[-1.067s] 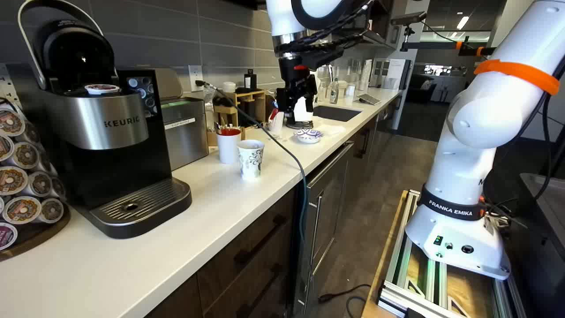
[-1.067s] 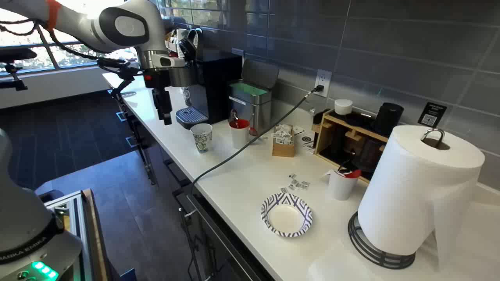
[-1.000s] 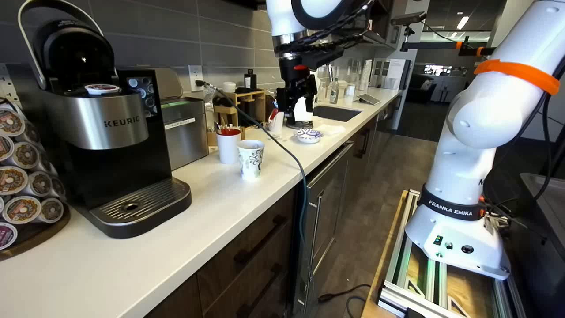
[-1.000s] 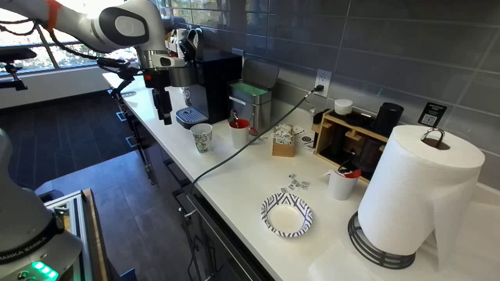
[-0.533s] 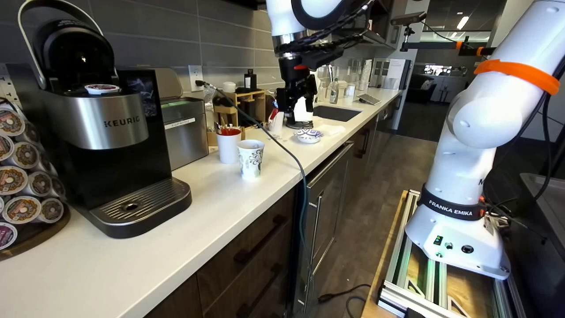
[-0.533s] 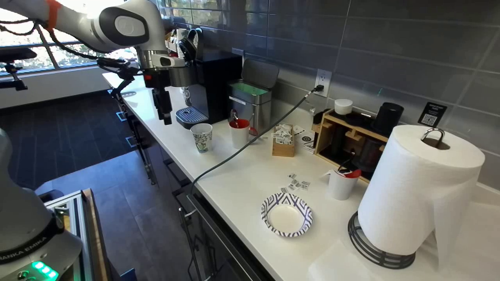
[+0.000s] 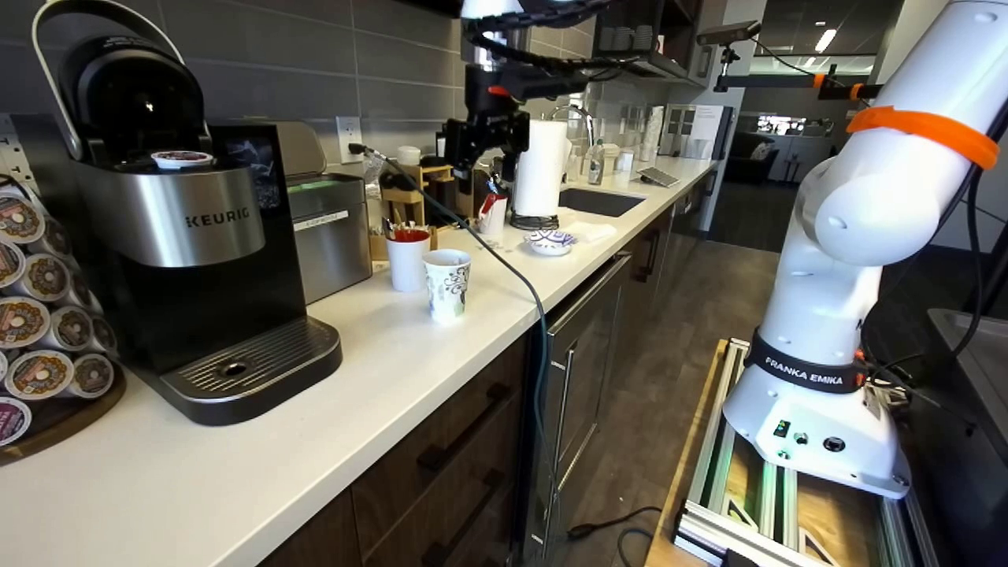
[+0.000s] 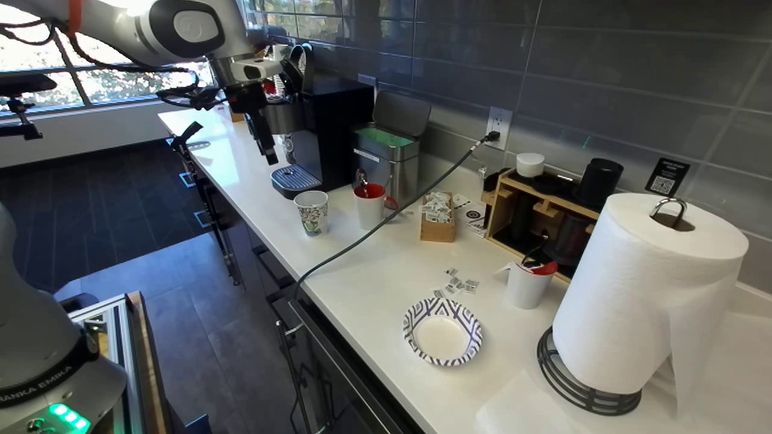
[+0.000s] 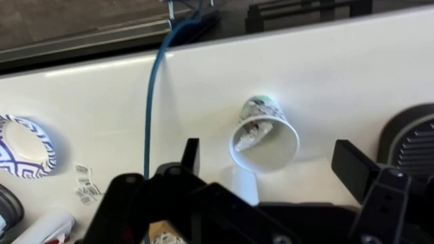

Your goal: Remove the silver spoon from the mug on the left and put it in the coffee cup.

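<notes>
The white mug with a red inside [image 7: 409, 264] stands near the wall; it also shows in an exterior view [image 8: 370, 211]. The silver spoon [image 8: 361, 177] seems to be the thin shiny piece sticking up from it. In the wrist view only a strip of the mug's wall [image 9: 246, 185] shows; the spoon is hidden there. The patterned paper coffee cup [image 8: 312, 213] stands upright beside the mug, nearer the counter's front edge. In the wrist view a crumpled clear packet lies inside this cup [image 9: 293, 144]. My gripper [image 9: 266, 152] is open, empty, and well above the cups.
A dark cable [image 8: 374, 232] runs from the wall outlet across the counter beside the mug. The coffee maker [image 7: 236, 260] and metal bin [image 8: 389, 157] stand close by. A patterned bowl [image 8: 443, 331], second mug [image 8: 528, 288] and paper towel roll [image 8: 651, 289] stand farther along.
Still until half a second ago, the gripper has since risen and tilted. It has shifted left in one exterior view and slightly right in another. The cup and mug have not moved.
</notes>
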`<action>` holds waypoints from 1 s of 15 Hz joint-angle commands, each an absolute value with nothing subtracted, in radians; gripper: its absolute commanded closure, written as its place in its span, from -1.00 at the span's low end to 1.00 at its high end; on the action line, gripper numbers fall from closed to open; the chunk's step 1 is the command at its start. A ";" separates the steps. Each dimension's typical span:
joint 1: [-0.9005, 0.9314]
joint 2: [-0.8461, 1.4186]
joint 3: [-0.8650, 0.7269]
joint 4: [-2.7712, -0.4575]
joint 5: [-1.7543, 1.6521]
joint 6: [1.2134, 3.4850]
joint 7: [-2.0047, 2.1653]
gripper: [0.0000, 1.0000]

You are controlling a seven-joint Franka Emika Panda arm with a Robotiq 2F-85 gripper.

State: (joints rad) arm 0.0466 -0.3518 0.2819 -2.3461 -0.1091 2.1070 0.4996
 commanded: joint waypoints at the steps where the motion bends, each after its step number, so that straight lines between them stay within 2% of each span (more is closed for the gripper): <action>1: 0.050 -0.274 0.322 -2.255 -0.138 2.257 0.654 -1.00; 6: 0.018 -0.130 0.369 -2.137 -0.413 2.407 0.795 -1.00; 10: 0.055 -0.001 0.330 -2.034 -0.663 2.353 0.822 -1.00; 13: 0.104 0.081 0.283 -1.971 -0.702 2.297 0.800 -1.00; 15: 0.120 0.042 0.252 -2.016 -0.675 2.342 0.792 -1.00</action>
State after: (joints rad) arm 0.0707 0.0442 0.3020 -2.0160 -0.6799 2.3417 0.7957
